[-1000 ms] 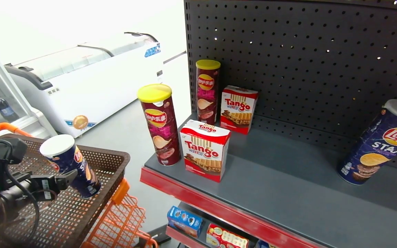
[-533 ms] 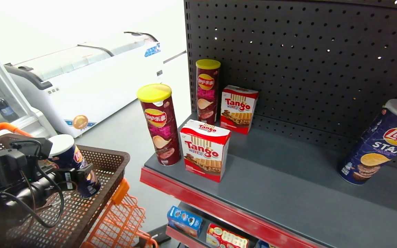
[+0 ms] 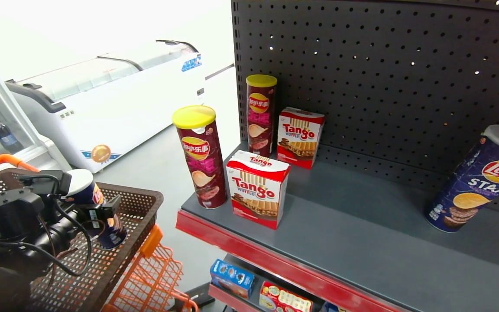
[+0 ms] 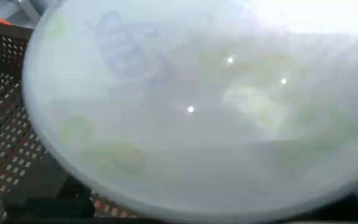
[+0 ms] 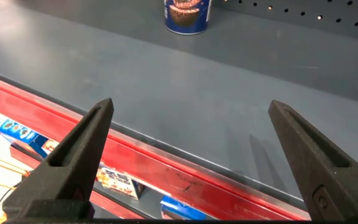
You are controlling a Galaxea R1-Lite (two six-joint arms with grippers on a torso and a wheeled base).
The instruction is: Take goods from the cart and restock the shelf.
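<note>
Blue chip can (image 3: 111,229), tilted in cart basket (image 3: 137,193), lodged within left gripper (image 3: 89,193); clamped or loose, not discernible. Right gripper (image 5: 191,109) spread wide above shelf (image 5: 166,81).

Black tubular left arm (image 3: 46,242) carries looping black cables (image 3: 65,260) and a boxy wrist module (image 3: 9,212); the right tool (image 5: 191,104) has two matte black wedge-shaped fingers (image 5: 73,168).

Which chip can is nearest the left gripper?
The blue, white-lidded can in the cart basket, right at the left gripper; the others are on the shelf.
</note>
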